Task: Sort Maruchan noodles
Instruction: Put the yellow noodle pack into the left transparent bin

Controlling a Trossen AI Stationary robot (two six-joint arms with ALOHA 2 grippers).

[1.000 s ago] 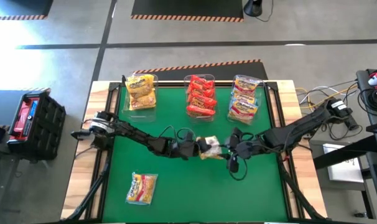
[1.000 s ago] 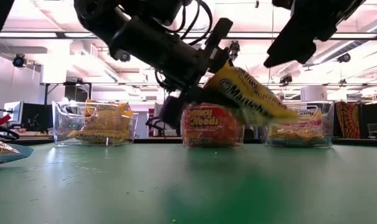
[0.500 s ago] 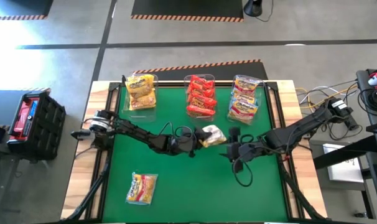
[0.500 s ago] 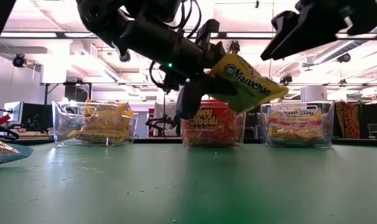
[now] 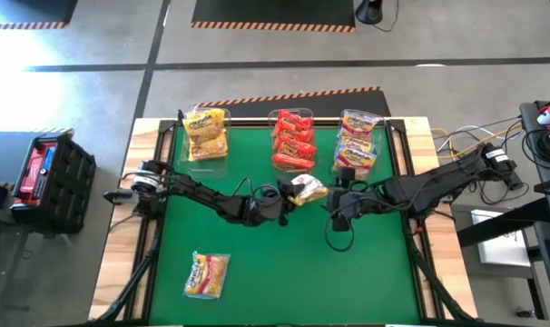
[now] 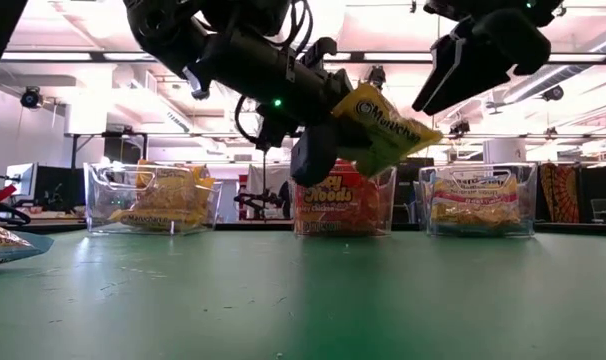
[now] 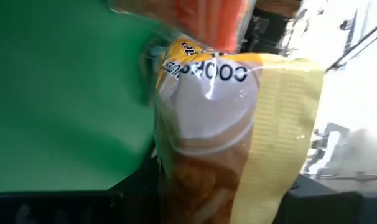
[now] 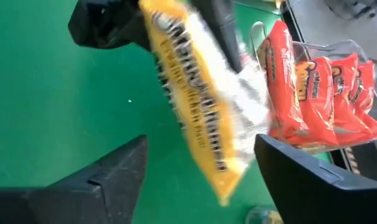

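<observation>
Grey concrete floor (image 5: 93, 54) with striped hazard tape (image 5: 273, 25); bright ceiling lights (image 6: 73, 55), black crate (image 5: 50, 173)

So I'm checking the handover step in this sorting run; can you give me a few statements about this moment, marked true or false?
1. The left gripper holds a yellow Maruchan packet above the table. True.
2. The right gripper is clamped on that packet. False: its fingers stand open, apart from the packet.
3. The middle clear bin holds red packets. True.
4. No packet lies loose on the green mat. False: one packet lies near the front left.
5. The left bin holds yellow packets. True.
</observation>
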